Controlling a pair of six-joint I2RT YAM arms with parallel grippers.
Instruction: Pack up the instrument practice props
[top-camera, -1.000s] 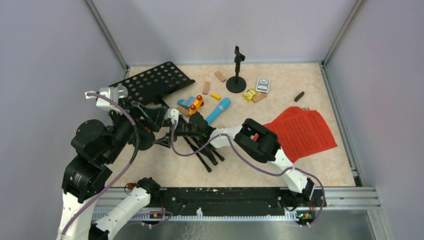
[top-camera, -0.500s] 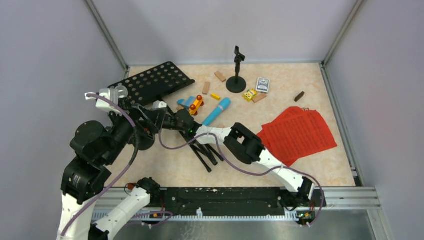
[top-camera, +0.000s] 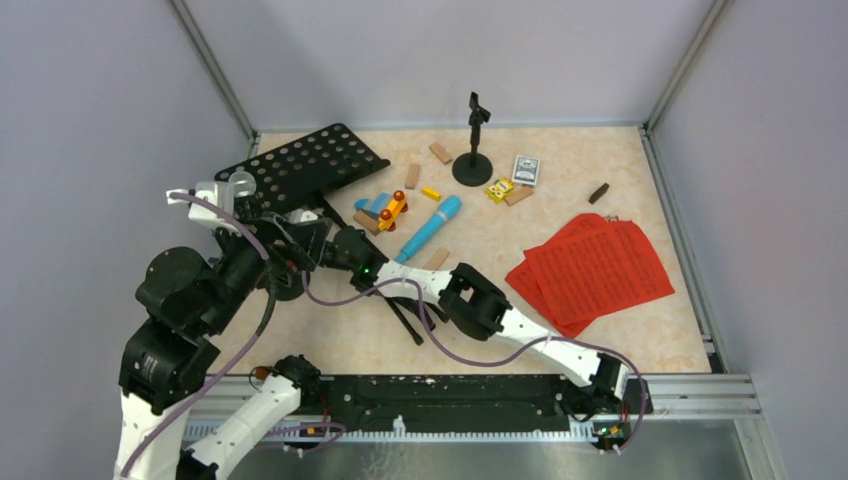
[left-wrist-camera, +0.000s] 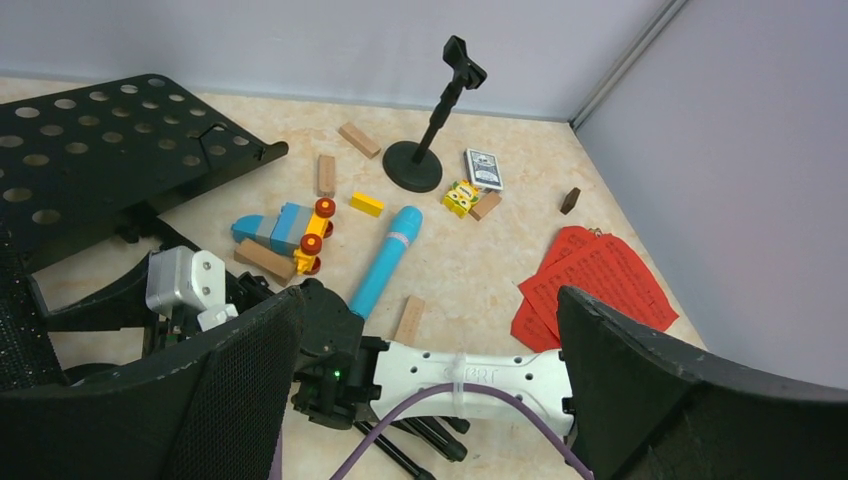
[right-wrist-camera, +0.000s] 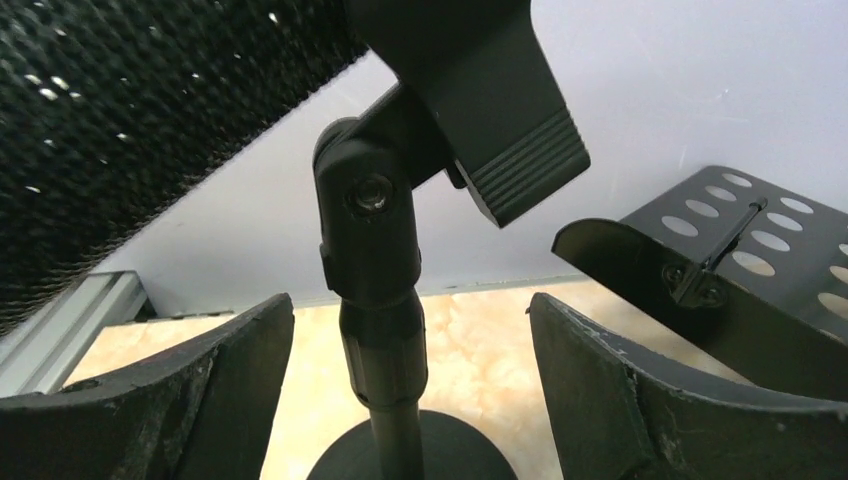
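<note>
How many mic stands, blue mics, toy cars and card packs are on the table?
Mic stands: 2, the second seen up close by the right wrist camera
Blue mics: 1
Toy cars: 1
Card packs: 1
Total: 5

no text can be read; print on the red sheet-music pages (top-camera: 590, 272) is too small.
</note>
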